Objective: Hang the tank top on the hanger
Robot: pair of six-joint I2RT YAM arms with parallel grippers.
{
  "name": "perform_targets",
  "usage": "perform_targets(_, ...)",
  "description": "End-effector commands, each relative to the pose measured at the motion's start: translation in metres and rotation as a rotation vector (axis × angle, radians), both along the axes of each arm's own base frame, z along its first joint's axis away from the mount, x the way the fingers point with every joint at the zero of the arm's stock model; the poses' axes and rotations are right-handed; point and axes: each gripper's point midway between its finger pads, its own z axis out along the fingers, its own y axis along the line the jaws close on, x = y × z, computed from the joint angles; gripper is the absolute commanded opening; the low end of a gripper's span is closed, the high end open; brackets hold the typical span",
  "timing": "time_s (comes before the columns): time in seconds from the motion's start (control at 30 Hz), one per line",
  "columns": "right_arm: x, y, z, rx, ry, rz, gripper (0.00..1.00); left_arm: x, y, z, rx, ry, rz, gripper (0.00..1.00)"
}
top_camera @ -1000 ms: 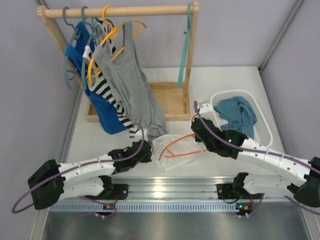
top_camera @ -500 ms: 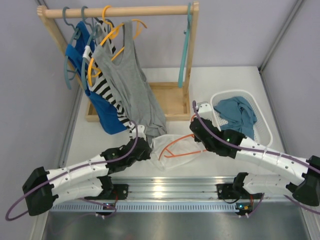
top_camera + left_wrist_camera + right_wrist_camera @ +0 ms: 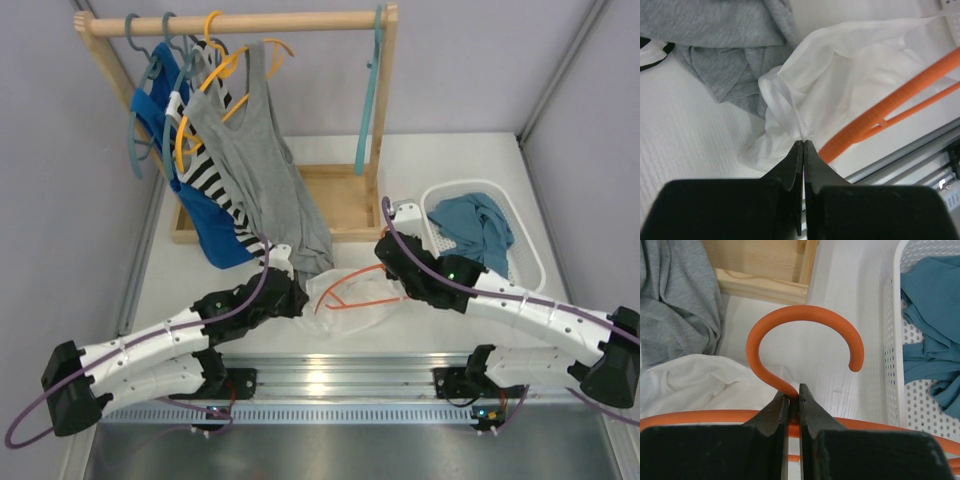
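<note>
Pale grey walls closed in a white worktop (image 3: pixel 180 285). A wooden clothes rack (image 3: pixel 240 22) stood at 11 o'clock in the top view, carrying a grey tank top (image 3: pixel 255 170) and other garments. A white basket (image 3: pixel 468 184) at 3 o'clock held a teal-blue garment (image 3: pixel 475 225).

The tank top (image 3: pixel 840 70) lay crumpled at 6 o'clock, close to the near edge, between the two arms. Its far side touched the hem of the grey one. The hanger (image 3: pixel 805 310) lay tilted across the white fabric, its hook pointing toward 1 o'clock and its arms above the cloth, not yet inside it.

The left gripper (image 3: pixel 803 145) was closed tight at the 9 o'clock side of the top. Its tips met on a thin twisted edge of white fabric, possibly a strap or the rim of an opening. The right gripper (image 3: pixel 794 390) was clamped on the hanger's neck, right where the hook joins the shoulders, and held it off the worktop.

The step in hand looked like securing both pieces: cloth in one gripper, hanger in the other. Dressing the hanger had not been done. The next move likely called for the left arm to bring its pinched edge toward the hanger and then let it go. The right arm would then need to steer one hanger arm through the opening. Thin fabric could slip from so small a pinch, or bunch on the hanger tip.
</note>
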Motion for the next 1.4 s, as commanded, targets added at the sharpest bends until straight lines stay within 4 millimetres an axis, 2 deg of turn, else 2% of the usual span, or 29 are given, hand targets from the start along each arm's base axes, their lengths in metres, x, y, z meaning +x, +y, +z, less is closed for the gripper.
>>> perform_targets(0.0, 0.008, 0.009, 0.029, 0.053, -0.061, -0.033, 0.00, -0.002, -0.017, 0.035, -0.067, -0.025, -0.070, 0.00)
perform_targets(0.2, 0.009, 0.018, 0.039, 0.042, -0.085, -0.035, 0.00, 0.000, -0.027, 0.063, -0.100, -0.046, -0.100, 0.00)
perform_targets(0.43, 0.004, 0.037, 0.047, 0.049, -0.113, 0.005, 0.00, 0.010, -0.040, 0.110, -0.169, -0.111, -0.107, 0.00)
perform_targets(0.53, 0.001, 0.044, 0.056, 0.063, -0.128, 0.011, 0.00, 0.015, -0.045, 0.120, -0.166, -0.123, -0.103, 0.00)
perform_targets(0.7, -0.007, 0.053, 0.071, 0.052, -0.153, 0.007, 0.00, 0.024, -0.059, 0.128, -0.166, -0.127, -0.119, 0.00)
perform_targets(0.77, -0.010, 0.056, 0.073, 0.056, -0.160, 0.011, 0.00, 0.028, -0.064, 0.137, -0.188, -0.143, -0.126, 0.00)
perform_targets(0.87, -0.014, 0.059, 0.076, 0.066, -0.163, 0.017, 0.00, 0.034, -0.070, 0.142, -0.199, -0.139, -0.142, 0.00)
perform_targets(1.0, -0.015, 0.060, 0.071, 0.066, -0.164, 0.012, 0.00, 0.043, -0.076, 0.146, -0.220, -0.143, -0.159, 0.00)
perform_targets(1.17, -0.013, 0.060, 0.066, 0.062, -0.174, 0.003, 0.00, 0.038, -0.085, 0.144, -0.228, -0.138, -0.233, 0.00)
perform_targets(1.37, -0.014, 0.068, 0.060, 0.089, -0.173, 0.035, 0.00, 0.033, -0.089, 0.146, -0.238, -0.180, -0.301, 0.08)
